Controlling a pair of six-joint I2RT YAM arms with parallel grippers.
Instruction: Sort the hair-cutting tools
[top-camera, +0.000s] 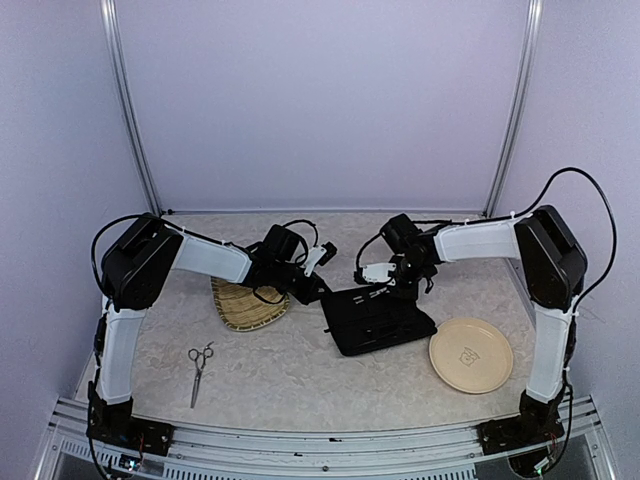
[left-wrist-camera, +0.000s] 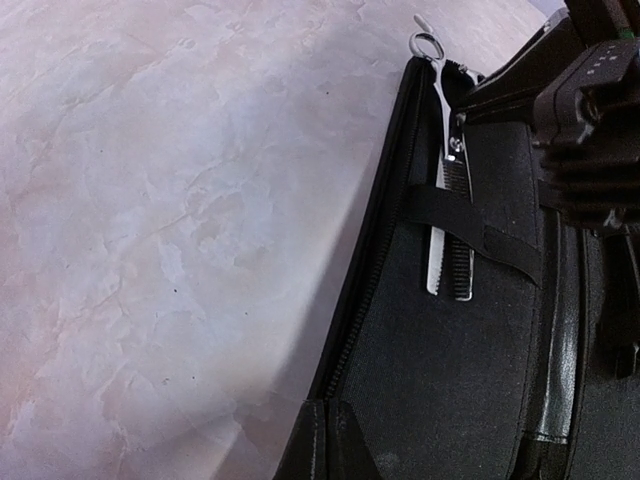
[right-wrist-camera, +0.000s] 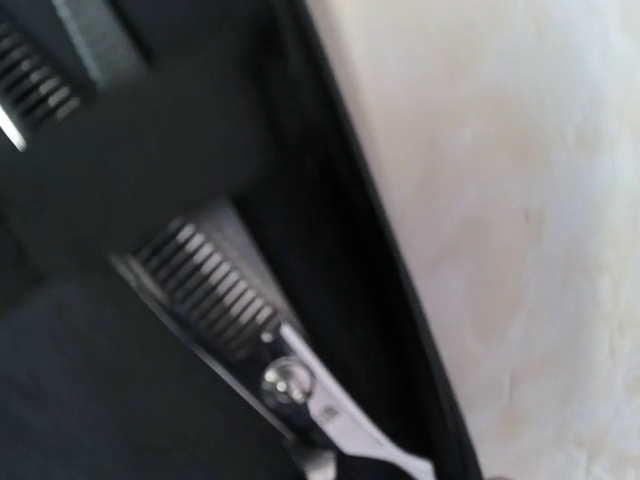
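Right gripper (top-camera: 395, 285): poised over the far edge of the open black zip case (top-camera: 380, 320). In the left wrist view one of its dark fingers (left-wrist-camera: 510, 85) reaches down to the pivot screw of a pair of silver thinning scissors (left-wrist-camera: 447, 200) and appears to touch it. Whether the jaws are parted, closed or clamped on the metal cannot be told from any view. The right wrist view shows no fingers, only the toothed blade, the pivot screw and the case's zip edge in blurred close-up.

Left gripper (top-camera: 312, 285): held low between the woven bamboo tray (top-camera: 245, 308) and the far-left corner of the case. Its jaws are shut, and it holds nothing that can be seen.

Thinning scissors: lying inside the case along its far wall, with the blades tucked under a black elastic strap (left-wrist-camera: 470, 225). The ring handle pokes out past the case's right edge.

Second pair of scissors (top-camera: 199, 370): flat on the marbled table (top-camera: 300, 370), near the left arm's base and well apart from both grippers, rings pointing away from the arms.

Round cream plate (top-camera: 470, 355): on the table just right of the case. It bears a small square emblem at its centre, too small to read. Pale lettering on the right gripper's body, seen in the left wrist view, is likewise illegible.
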